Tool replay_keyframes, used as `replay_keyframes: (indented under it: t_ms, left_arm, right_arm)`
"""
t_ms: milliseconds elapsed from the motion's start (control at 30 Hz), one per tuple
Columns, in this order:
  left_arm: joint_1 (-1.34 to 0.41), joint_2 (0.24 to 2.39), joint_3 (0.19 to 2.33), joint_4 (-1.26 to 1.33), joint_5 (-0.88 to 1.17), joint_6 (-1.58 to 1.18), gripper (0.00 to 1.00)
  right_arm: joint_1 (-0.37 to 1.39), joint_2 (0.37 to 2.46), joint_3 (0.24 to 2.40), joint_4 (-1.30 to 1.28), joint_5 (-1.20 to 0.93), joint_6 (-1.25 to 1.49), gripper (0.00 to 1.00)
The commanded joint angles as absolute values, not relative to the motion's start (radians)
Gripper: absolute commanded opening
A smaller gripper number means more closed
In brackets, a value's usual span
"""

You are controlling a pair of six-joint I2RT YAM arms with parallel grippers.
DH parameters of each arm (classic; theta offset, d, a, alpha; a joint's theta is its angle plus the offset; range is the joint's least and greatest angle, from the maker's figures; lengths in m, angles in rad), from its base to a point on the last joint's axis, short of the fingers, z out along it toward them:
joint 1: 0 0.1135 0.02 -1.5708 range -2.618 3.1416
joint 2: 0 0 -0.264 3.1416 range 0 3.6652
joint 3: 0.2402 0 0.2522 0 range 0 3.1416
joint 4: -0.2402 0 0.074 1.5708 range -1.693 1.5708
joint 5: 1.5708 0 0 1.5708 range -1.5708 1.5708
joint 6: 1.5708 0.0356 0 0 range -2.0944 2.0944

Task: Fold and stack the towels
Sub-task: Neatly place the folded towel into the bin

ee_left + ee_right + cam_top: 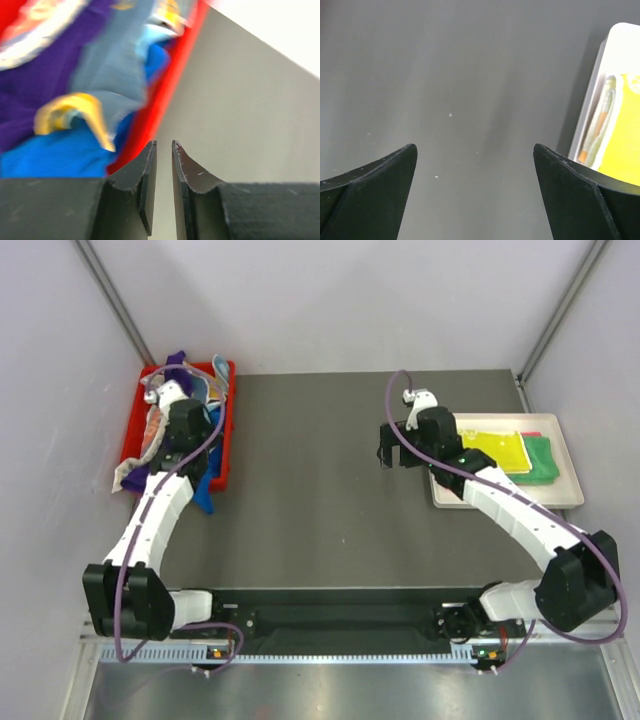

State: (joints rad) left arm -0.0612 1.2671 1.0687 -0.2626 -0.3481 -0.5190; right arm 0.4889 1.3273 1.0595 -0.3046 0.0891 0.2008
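Observation:
Loose towels (pixel 152 430) in many colours fill the red bin (pixel 229 410) at the far left. A blue one (pixel 203 496) hangs over the bin's front. My left gripper (pixel 210 425) hovers at the bin's right side. In the left wrist view its fingertips (pixel 164 145) stand a narrow gap apart with nothing between them, beside the blue towel (pixel 55 157) and purple towel (pixel 40 85). Folded yellow (pixel 495 450) and green (pixel 541 458) towels lie on the white tray (pixel 500 502). My right gripper (pixel 392 453) is wide open over bare table, left of the tray; its fingertips (pixel 475 150) hold nothing.
The red bin's rim (pixel 167 85) runs just left of my left fingertips, with grey table to its right. The tray's edge (pixel 592 110) and the yellow towel (pixel 622 145) sit right of my right fingers. Pale walls enclose the table on three sides.

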Motion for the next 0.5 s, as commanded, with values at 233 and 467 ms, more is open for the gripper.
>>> replay_keyframes:
  t_ms: [233, 467]
  left_arm:
    - [-0.405, 1.169, 1.005, -0.288, -0.258, -0.402, 0.3]
    - [-0.434, 1.154, 1.011, -0.331, -0.252, -0.39, 0.31]
  right_arm:
    - [0.5, 1.246, 1.034, -0.225, 0.081, 0.308, 1.0]
    - [0.5, 1.19, 0.979, -0.186, 0.06, 0.316, 1.0]
